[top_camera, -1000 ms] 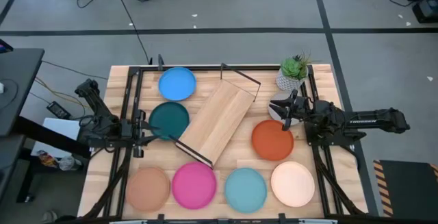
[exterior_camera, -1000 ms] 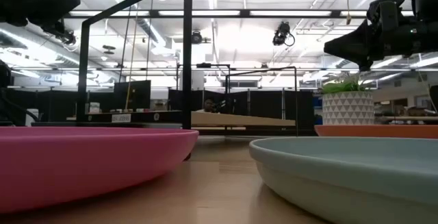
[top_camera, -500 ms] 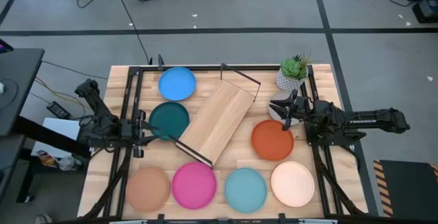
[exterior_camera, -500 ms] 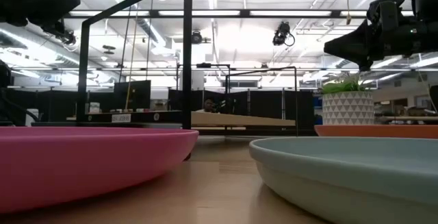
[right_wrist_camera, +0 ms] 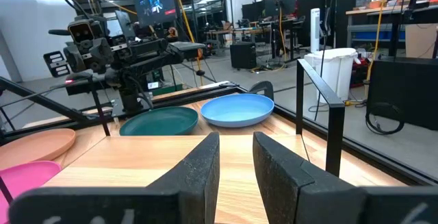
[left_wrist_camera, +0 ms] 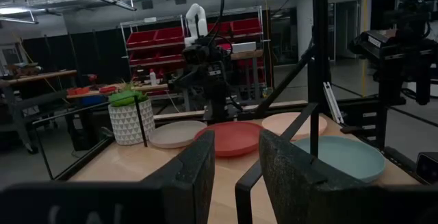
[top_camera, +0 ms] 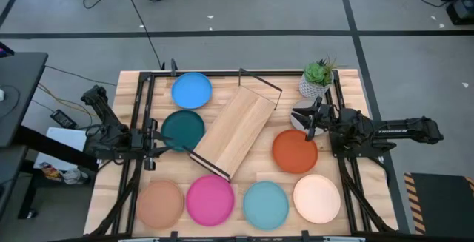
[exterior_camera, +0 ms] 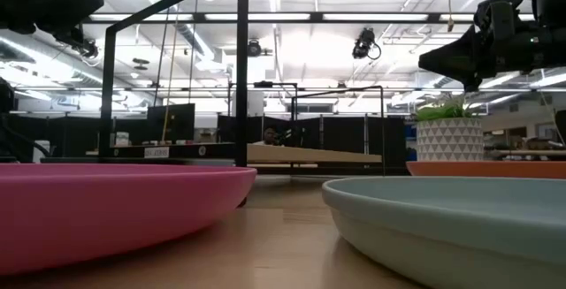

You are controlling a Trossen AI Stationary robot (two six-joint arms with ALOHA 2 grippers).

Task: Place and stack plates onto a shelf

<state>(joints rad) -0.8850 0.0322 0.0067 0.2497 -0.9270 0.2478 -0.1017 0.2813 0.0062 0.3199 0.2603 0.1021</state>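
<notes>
Several plates lie flat on the slatted table: blue [top_camera: 192,90], dark teal [top_camera: 183,128], tan [top_camera: 159,202], pink [top_camera: 210,200], light teal [top_camera: 266,204], cream [top_camera: 317,198] and orange [top_camera: 295,152]. A grey plate [left_wrist_camera: 178,133] lies next to the plant pot, partly under the right arm. The shelf [top_camera: 233,131], a light-wood plank with black wire end frames, stands slantwise mid-table with nothing on it. My left gripper [top_camera: 153,140] hovers at the dark teal plate's left rim, open by a narrow gap [left_wrist_camera: 236,145]. My right gripper [top_camera: 309,121] hovers above the grey plate, also narrowly open [right_wrist_camera: 236,138].
A potted plant [top_camera: 317,79] in a white pot stands at the far right corner. A black metal frame [top_camera: 141,101] runs round the table's edges. In the low view the pink plate [exterior_camera: 115,202] and light teal plate [exterior_camera: 451,223] fill the foreground.
</notes>
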